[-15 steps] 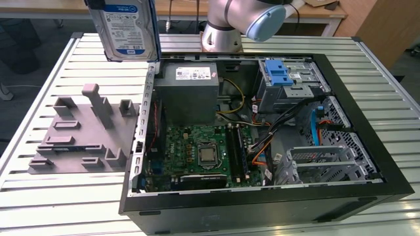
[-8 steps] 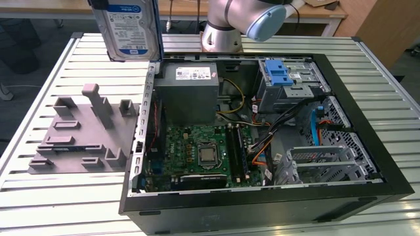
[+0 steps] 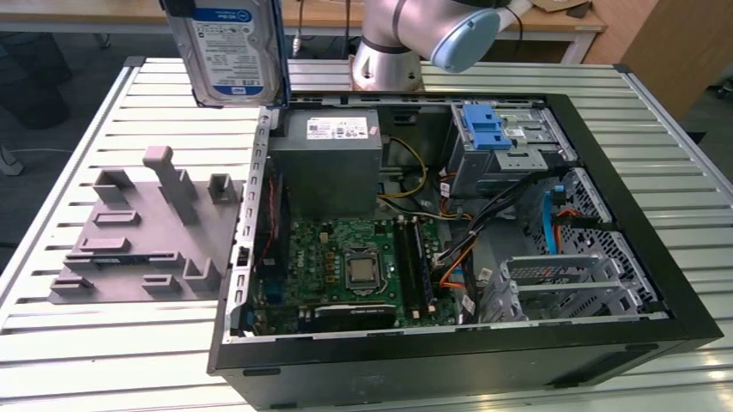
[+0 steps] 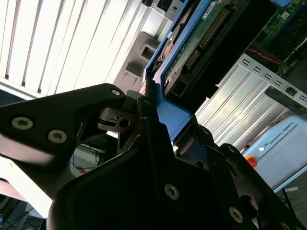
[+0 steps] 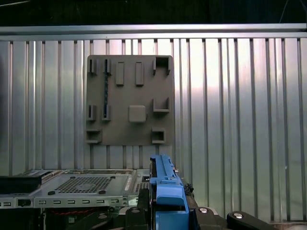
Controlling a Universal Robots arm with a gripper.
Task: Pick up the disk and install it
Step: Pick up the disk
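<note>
Slats of pale metal make up the surface [image 3: 687, 180], on which an open computer case [image 3: 458, 365] lies beside a grey fixture [image 3: 137, 232] studded with raised blocks. The disk [image 3: 229, 50] hangs on edge in the air at the exterior view's upper left. Its white-and-blue label faces that camera, and its lower edge sits just above the case's left wall, near the power supply [image 3: 329, 163]. It is well apart from the blue-latched drive cage [image 3: 499, 137] at the case's far right corner. In the second wrist view the claw [image 4: 168, 108] is clamped on the disk [image 4: 192, 48]: black fingers [image 4: 144, 98] press either side of the blue carrier bracket, and the drive's green circuit board runs away from them. In the first wrist view the bracket's blue edge [image 5: 165, 177] rises straight out of the claw [image 5: 167, 211], with the grey fixture [image 5: 129, 100] lying flat on the slats beyond it. The arm [image 3: 424, 34] stands behind the case.
</note>
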